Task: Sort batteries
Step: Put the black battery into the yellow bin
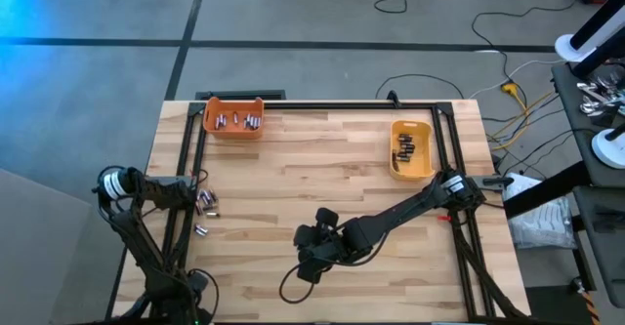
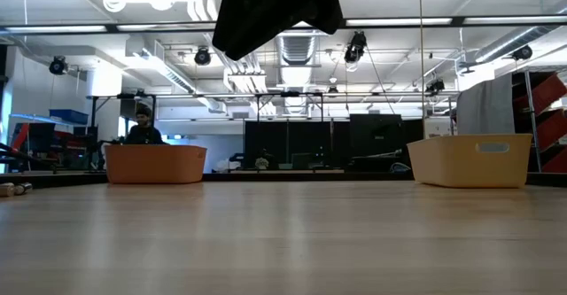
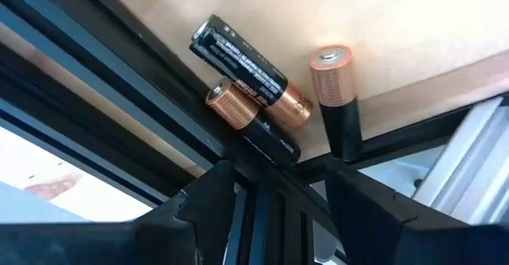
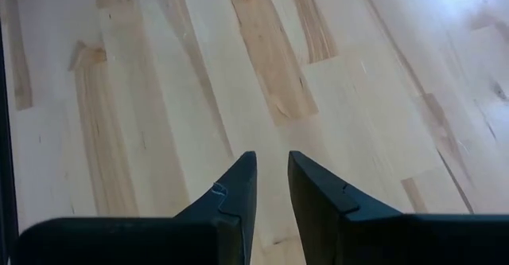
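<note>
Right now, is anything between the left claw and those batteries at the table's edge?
Nothing visible. The left gripper stands open just short of the batteries, which lie against the black frame rail on bare wood.

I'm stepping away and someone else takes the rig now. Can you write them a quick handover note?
Left gripper: open, holding nothing, over loose batteries at the table's left edge.
Right gripper: nearly closed, empty, waiting above bare wood at front centre.
Done: some batteries lie in the orange bin, darker ones in the yellow bin.
Left: the loose batteries at the left edge, three close before the left gripper.
</note>
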`<state>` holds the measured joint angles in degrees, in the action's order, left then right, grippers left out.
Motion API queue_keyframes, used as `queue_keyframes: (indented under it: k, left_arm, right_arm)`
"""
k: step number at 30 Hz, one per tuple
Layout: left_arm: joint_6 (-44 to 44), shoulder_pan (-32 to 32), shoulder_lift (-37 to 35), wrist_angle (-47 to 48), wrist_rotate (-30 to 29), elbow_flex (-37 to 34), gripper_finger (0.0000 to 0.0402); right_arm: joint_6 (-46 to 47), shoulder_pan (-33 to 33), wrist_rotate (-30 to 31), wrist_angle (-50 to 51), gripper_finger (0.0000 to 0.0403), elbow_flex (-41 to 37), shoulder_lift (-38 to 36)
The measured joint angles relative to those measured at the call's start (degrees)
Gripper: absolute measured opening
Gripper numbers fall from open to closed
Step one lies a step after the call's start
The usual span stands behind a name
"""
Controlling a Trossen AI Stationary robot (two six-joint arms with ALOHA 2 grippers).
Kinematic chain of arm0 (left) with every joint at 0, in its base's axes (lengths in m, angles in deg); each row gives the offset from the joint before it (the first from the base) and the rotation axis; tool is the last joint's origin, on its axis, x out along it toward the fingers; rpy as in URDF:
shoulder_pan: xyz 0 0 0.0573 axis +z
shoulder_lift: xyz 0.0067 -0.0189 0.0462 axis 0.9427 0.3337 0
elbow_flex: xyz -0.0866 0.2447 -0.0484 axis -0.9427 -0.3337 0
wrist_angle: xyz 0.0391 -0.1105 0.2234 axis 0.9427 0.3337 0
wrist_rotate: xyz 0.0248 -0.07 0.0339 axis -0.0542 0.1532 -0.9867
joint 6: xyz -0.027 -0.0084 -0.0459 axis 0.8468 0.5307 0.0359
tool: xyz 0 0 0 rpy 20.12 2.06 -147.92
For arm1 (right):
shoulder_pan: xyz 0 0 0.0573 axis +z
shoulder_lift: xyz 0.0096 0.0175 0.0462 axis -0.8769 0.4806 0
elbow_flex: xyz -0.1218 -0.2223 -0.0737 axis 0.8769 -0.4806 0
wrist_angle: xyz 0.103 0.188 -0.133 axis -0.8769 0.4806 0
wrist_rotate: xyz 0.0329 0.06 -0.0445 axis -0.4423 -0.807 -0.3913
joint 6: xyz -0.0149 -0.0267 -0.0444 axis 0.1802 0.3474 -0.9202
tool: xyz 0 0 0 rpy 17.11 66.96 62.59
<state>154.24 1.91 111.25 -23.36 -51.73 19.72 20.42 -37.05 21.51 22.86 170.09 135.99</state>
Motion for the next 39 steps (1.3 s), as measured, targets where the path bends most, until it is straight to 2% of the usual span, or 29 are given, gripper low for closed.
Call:
queue_keyframes:
  k: [11,22,28,39]
  left_arm:
    - [-1.95,-0.02,-1.36,0.23,-4.24,0.46,0.0178]
    - [-3.40,0.20,-1.62,-0.27,-3.92,0.68,0.0176]
    - [-4.85,0.51,-1.58,-0.86,-6.77,0.14,0.0168]
    - [-8.17,1.46,-1.49,-0.47,-7.97,-1.51,0.0164]
  right_arm:
    - [-0.45,0.00,0.00,0.07,0.0091,0.00,0.00]
    - [-0.34,0.00,-0.02,0.00,0.0074,-1.31,0.00]
    - [1.40,0.08,-0.16,-0.01,0.0068,-2.37,0.00]
    - [1.61,0.11,-0.22,0.00,0.0086,-2.80,0.00]
